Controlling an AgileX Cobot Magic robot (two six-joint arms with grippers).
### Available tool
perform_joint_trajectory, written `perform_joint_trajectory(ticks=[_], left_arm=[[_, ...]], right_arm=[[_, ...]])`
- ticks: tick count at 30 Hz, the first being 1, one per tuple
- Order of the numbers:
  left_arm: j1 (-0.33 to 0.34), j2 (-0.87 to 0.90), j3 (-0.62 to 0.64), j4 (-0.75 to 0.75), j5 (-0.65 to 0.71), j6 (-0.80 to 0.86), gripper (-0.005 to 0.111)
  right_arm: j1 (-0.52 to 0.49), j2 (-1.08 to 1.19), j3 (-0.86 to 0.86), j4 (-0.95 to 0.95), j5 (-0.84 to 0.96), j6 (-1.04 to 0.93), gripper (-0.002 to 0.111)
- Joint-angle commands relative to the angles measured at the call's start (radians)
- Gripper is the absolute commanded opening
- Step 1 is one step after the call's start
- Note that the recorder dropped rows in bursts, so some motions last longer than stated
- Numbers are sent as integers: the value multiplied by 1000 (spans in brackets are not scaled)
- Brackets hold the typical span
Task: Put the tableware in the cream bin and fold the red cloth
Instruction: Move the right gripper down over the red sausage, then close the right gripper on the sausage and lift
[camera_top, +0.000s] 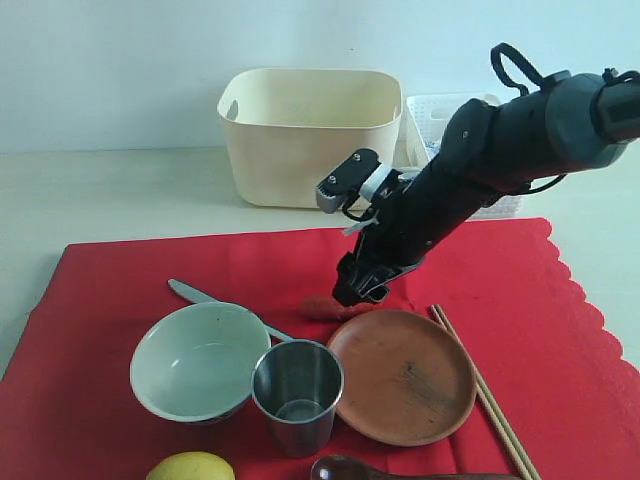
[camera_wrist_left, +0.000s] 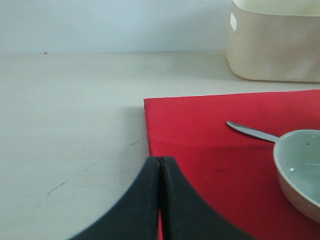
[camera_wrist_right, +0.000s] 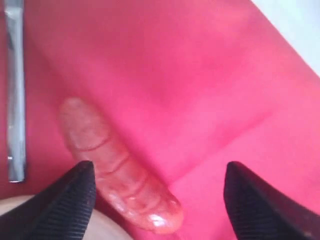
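Pale tabletop (camera_top: 110, 190) under a plain wall, and most of it is covered by the red cloth (camera_top: 120, 290), spread flat with its scalloped edge on the right. At the back stands the cream bin (camera_top: 300, 140), off the cloth, with a white basket (camera_top: 440, 112) behind it to the right. None of the tableware is in the bin. The bowl (camera_top: 195, 362) sits at the front left of the cloth, with the cup (camera_top: 297, 398) touching its right side and the plate (camera_top: 402, 376) just right of the cup. The chopsticks (camera_top: 487, 398) lie along the plate's right rim. The knife (camera_top: 195, 294) pokes out from behind the bowl, and the spoon (camera_top: 345, 468) lies at the near edge. A lemon (camera_top: 190, 466) shows by the bowl's front. The right gripper (camera_top: 360, 288) is down at the cloth just behind the plate, jaws spread wide over a sausage (camera_wrist_right: 117, 172); the sausage lies close against one finger (camera_wrist_right: 65, 205) and well clear of the other, so it is not gripped. The left gripper (camera_wrist_left: 160, 165) is held up by the cloth's left corner, fingers pressed tight together, and I see nothing held.
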Motion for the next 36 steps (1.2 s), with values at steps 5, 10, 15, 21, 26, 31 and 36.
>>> perform_joint_trajectory(ticks=[5, 10, 15, 21, 26, 31, 36], left_arm=[[-7, -6, 2, -4, -10, -2, 0], [-7, -6, 2, -4, -10, -2, 0], [-7, -6, 2, -4, -10, -2, 0], [-7, -6, 2, -4, -10, -2, 0], [-7, -6, 2, -4, -10, -2, 0], [-7, -6, 2, -4, -10, -2, 0], [-7, -6, 2, -4, -10, -2, 0]], right_arm=[[5, 16, 5, 80, 73, -129, 68], [5, 45, 5, 88, 48, -123, 67], [5, 72, 5, 100, -14, -118, 63], [5, 77, 5, 125, -18, -118, 23], [5, 77, 5, 125, -24, -107, 0], [5, 55, 5, 125, -44, -65, 0], [5, 1, 5, 125, -57, -27, 0]])
